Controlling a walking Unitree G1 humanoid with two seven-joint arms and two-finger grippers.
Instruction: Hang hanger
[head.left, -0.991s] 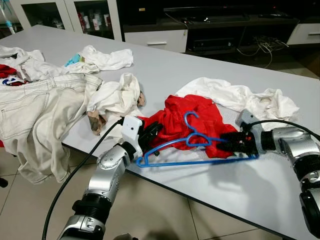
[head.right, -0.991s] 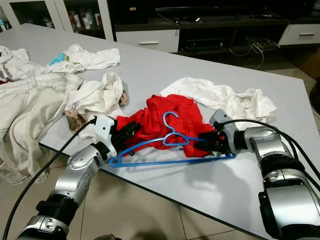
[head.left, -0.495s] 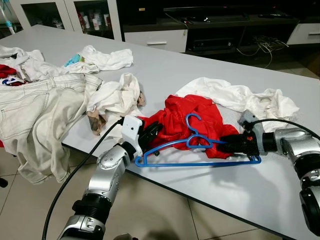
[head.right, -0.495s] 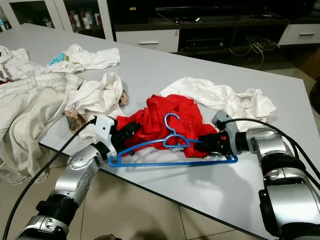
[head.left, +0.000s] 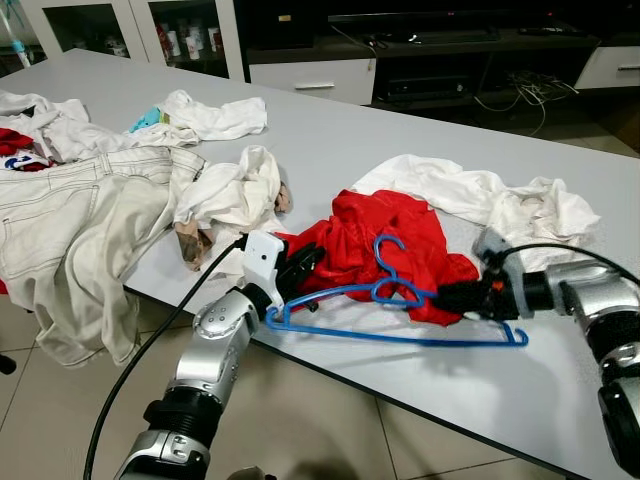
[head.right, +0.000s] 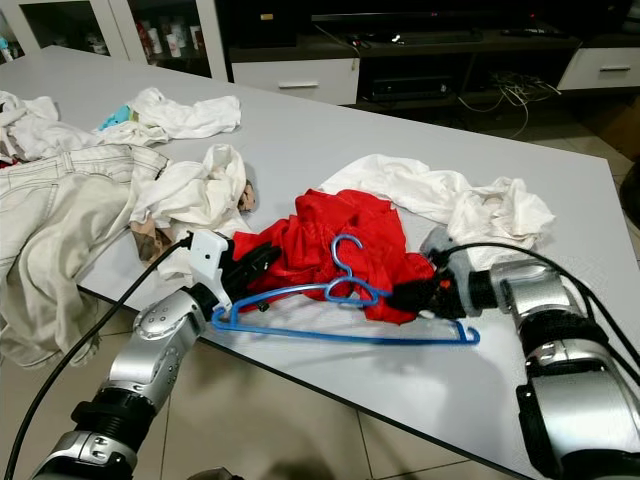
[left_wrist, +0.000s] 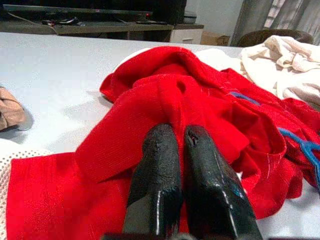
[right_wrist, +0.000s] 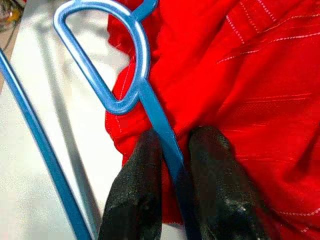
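Right gripper (head.left: 452, 298), reaching in from the robot's right, has its two black fingers (right_wrist: 135, 200) drawn nearly together around the sloping upper arm of the blue hanger (head.left: 395, 335), the plastic bar running between them just below the small loop at the neck; the red garment (head.left: 385, 240) lies directly under the fingertips. Left gripper (left_wrist: 176, 137), at the near edge of the counter (head.left: 400, 110), shows both fingers pressed side by side with almost no gap, their tips resting on a fold of the red garment; whether cloth is pinched between them cannot be told. The hanger is held nearly flat above the counter, its long bottom bar running crosswise from just beside the left gripper to a point past the right gripper, the right end slightly nearer the robot. Its hook (head.left: 388, 245) points away from the robot and rests on the red garment. White clothing (head.left: 490, 200) lies beyond the red garment; pale trousers (head.left: 70, 215) and further white garments (head.left: 215, 115) occupy the robot's left side of the counter.
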